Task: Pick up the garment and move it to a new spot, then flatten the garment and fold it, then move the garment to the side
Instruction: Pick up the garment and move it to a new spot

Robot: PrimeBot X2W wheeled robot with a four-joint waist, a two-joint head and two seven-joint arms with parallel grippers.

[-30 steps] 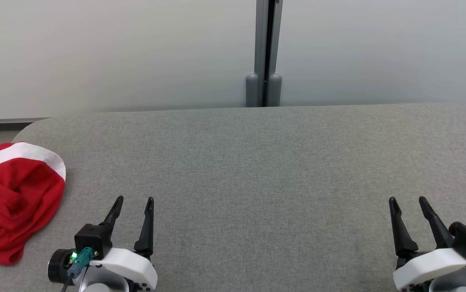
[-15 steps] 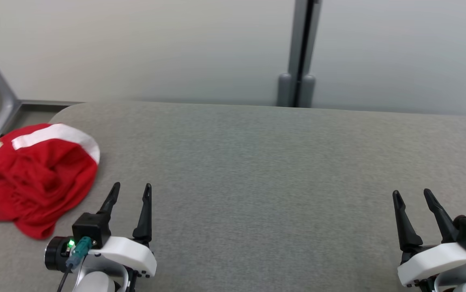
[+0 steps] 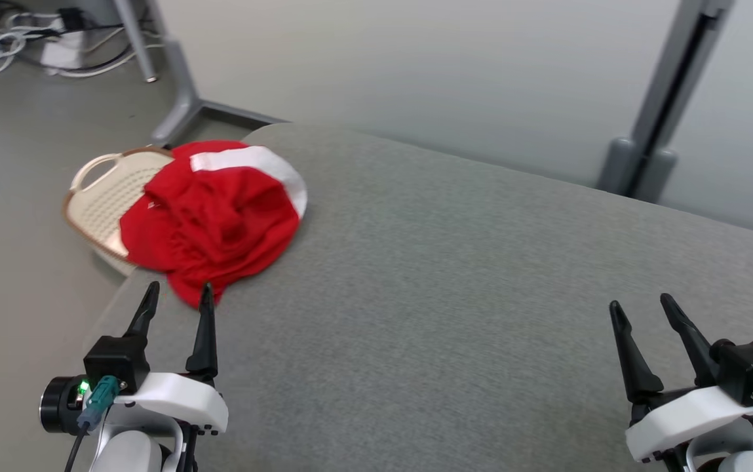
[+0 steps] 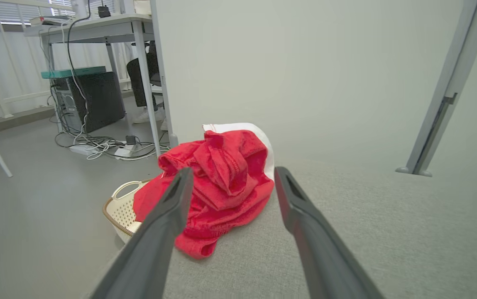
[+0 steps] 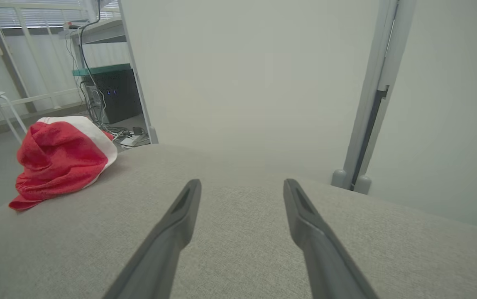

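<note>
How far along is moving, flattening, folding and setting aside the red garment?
Done: nothing; the red garment with a white band lies bunched at a corner of the grey padded table. In hand: the open left gripper points at it, gripping nothing; the right gripper is open. Left: lifting, moving, flattening, folding, setting aside.

I have turned to the left, bringing my left fingers (image 3: 204,334) up near the garment (image 3: 219,216), with a basket (image 3: 97,203) now seen at its left.

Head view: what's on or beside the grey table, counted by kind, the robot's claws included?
Garment: 1
Basket: 1
Grippers: 2, left gripper and right gripper
Total: 4
</note>
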